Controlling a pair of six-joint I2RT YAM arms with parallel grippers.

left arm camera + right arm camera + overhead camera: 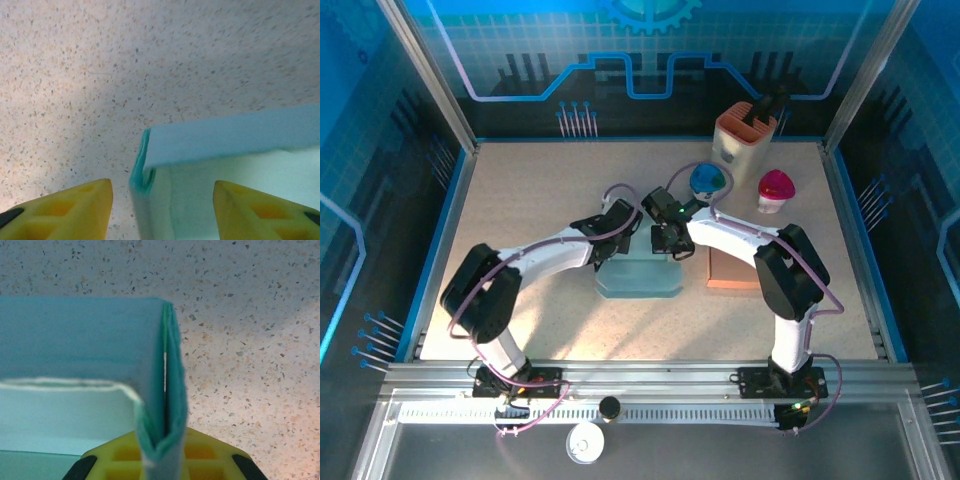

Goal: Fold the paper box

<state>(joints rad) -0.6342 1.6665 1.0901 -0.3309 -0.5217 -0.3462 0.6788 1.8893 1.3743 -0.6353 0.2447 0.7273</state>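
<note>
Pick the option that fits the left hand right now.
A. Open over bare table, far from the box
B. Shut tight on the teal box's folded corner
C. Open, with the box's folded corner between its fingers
C: in the left wrist view the left hand has its yellow fingers well apart. The folded corner of the paper box stands between them, clear of both.

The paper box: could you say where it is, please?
In the top view, the paper box sits centrally on the table, left of the brown board.
</note>
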